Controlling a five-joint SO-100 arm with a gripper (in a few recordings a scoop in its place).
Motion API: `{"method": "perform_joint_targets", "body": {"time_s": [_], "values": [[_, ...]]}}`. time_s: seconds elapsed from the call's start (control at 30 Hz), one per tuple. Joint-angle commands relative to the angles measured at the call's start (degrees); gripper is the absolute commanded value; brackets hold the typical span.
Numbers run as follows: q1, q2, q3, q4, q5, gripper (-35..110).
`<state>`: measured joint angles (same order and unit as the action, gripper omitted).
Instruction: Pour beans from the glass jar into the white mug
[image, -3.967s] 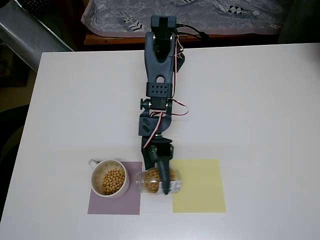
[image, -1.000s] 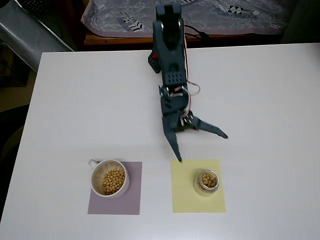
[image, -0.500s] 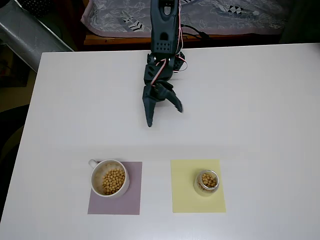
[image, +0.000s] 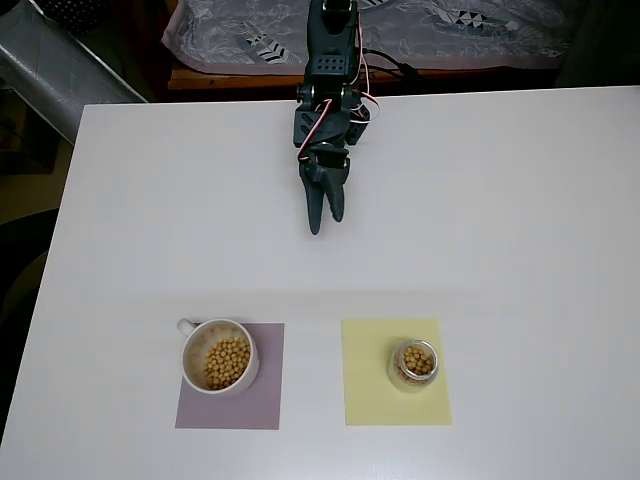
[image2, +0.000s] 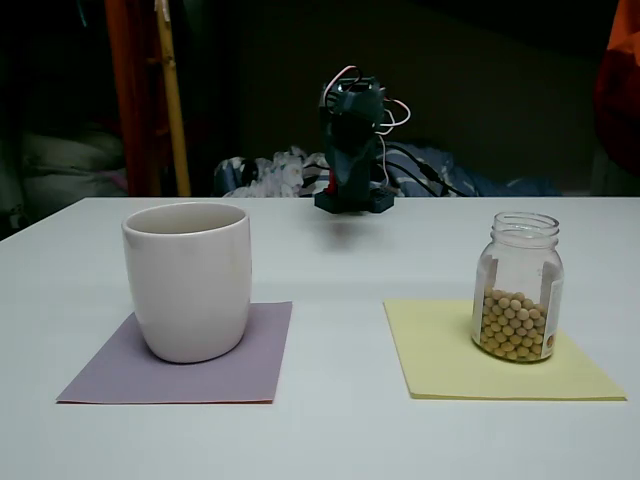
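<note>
The arm is folded back near the far edge of the white table (image: 520, 220). In the overhead view its gripper (image: 325, 212) points down the pic toward the near side, w/ the two fingers well apart, nothing between them. It holds nothing.

The glass jar (image: 414, 364) stands upright on the yellow sheet (image: 372, 390), far from the gripper, lower in the pic & a bit to the right. In the fixed view the jar (image2: 517, 287) is about half full of beans (image2: 512, 325); its top is open.

The white mug (image: 218, 357) stands on the purple sheet (image: 262, 402), lower & to the left of the gripper, also far from it. From overhead, more beans lie inside the mug. Its small handle sticks out at the upper left.

Mug & jar sit apart, side by side, w/ bare table between the 2 sheets. In the fixed view the arm is at the back, between them.
</note>
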<state>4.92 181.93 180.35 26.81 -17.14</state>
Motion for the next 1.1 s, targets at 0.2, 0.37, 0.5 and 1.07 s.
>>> {"method": "perform_joint_targets", "body": {"time_s": [0.2,0.37,0.5,1.07], "values": [[-4.7,3.0,0.7,13.0,13.6,26],[-5.0,7.6,0.7,19.6,16.5,10],[-5.2,9.9,0.7,22.9,16.7,1],[-5.4,9.9,0.7,22.9,16.4,0]]}}
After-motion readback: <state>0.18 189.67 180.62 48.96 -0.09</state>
